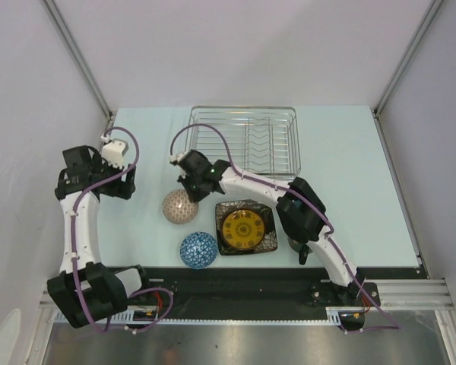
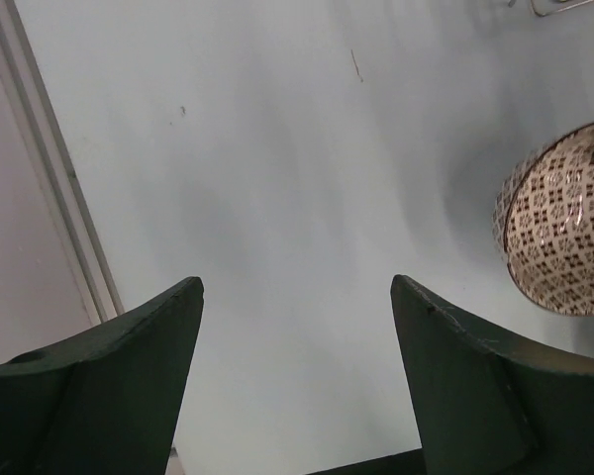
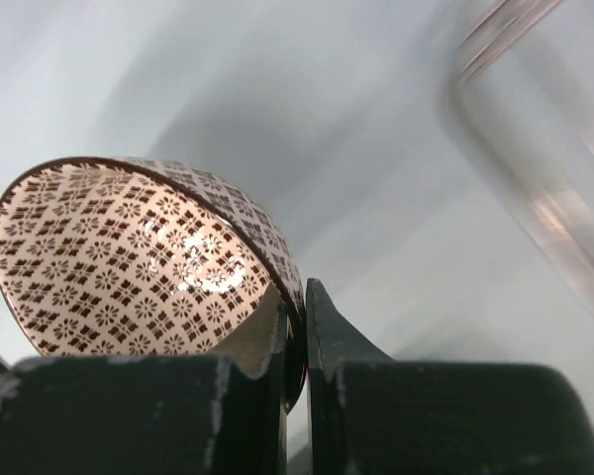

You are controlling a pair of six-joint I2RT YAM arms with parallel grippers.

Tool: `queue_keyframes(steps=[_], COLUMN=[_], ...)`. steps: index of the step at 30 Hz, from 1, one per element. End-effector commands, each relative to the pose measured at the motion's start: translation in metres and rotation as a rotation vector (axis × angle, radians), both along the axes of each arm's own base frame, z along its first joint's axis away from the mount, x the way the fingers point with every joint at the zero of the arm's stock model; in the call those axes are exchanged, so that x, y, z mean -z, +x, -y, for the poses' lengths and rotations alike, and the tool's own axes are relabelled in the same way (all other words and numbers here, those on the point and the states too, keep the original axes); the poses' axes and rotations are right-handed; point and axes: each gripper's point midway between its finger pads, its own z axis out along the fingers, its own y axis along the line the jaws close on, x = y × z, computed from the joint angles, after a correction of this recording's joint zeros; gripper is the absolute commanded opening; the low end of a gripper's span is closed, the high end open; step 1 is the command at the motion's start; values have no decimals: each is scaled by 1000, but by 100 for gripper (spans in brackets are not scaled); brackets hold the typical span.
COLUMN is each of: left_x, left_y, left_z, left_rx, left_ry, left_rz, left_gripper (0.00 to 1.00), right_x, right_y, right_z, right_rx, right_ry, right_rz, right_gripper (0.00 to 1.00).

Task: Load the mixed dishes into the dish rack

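At the right wrist, right gripper clamps the pinkish-beige bowl's rim, unseen overhead; left gripper gapes empty.

Glazed ceramic look on pinkish-beige patterned bowl: glossy inside, bright highlights, smooth rim. Blue patterned bowl likely same ware; finish hard to judge from above. Dark square plate with yellow round centre: glazed, slight sheen. Rectangular silver wire dish rack: polished metal, reflective. Pale blue-green table top: matt, smooth, few small marks. Right gripper: dark matt plastic-looking fingers, edges scuffed pale. Left gripper: same, fine scratches. White arm shells: smooth plastic, slight gloss.
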Motion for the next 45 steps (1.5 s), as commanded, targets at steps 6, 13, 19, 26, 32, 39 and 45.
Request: queue_keyframes(steps=[6,13,19,26,32,39,45], left_x=[-104,-84,-42,-22,-7,14,25], left_y=[26,-11,-42,-71,-88,-98,-105], left_z=[40,154,202,226,228,216,211], left_rx=[171,525,670,760,781,768,762], left_ry=[-157,-206,-204,-213,-191,-145,-124], left_rz=[135,-37,-178,-288,-328,-362,-383], left_gripper=[83,81,80,78,78,78,78], right_x=[-207,-253,-248,-233,-200,-183,-156], right_y=[131,194,205,225,239,256,264], right_z=[83,272,355,384,375,367,356], right_rx=[363,842,1048,1157,1110,1117,1085], right_ry=[-9,-353,-694,-1023,-1111,-1105,-1111], right_rz=[472,704,820,937,913,913,904], right_gripper=[0,0,0,0,0,0,0])
